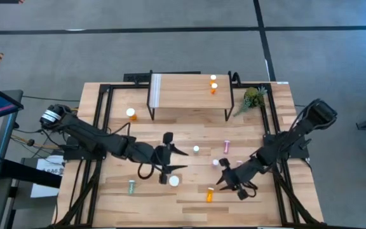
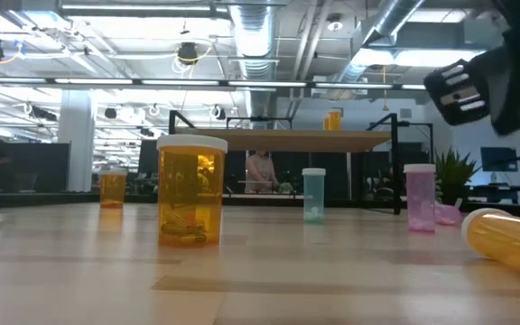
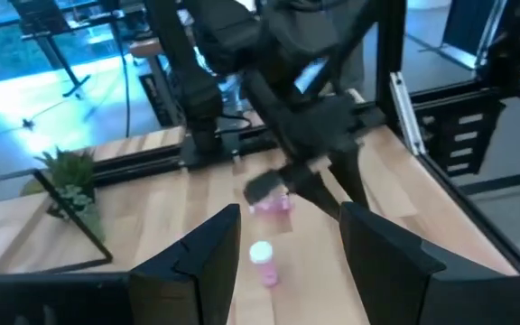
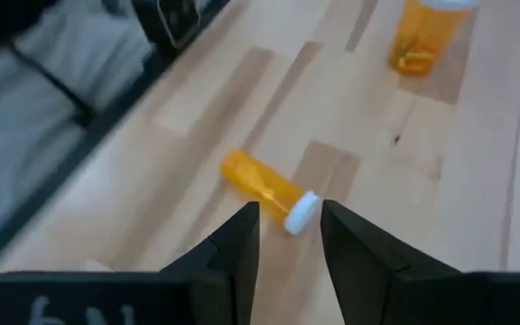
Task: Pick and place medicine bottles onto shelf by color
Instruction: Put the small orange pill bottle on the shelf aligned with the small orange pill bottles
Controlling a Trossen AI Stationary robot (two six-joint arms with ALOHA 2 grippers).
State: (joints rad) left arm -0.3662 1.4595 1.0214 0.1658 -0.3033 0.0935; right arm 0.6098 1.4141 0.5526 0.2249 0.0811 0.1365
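Note:
The shelf [image 1: 189,95] stands at the table's far side with two orange bottles [image 1: 213,86] on its right end. Pill bottles are scattered on the table: a large orange one [image 1: 173,180] upright, an orange one [image 1: 210,194] lying on its side, and a pink one [image 1: 216,163] also lying. My left gripper [image 1: 180,159] is open and empty at mid-table, pointing right; in the left wrist view [image 3: 287,244] it faces the upright pink bottle [image 3: 264,264]. My right gripper [image 1: 223,183] is open and empty. It hovers over the lying orange bottle [image 4: 264,190], whose white cap [image 4: 301,212] shows just past its fingertips.
Upright bottles: orange [image 1: 131,114] at far left, green [image 1: 196,149] and pink [image 1: 227,145] mid-table; a green [image 1: 132,186] one lies near left. A small plant [image 1: 253,98] stands by the shelf's right leg. Black frame rails [image 1: 100,127] run along both table sides.

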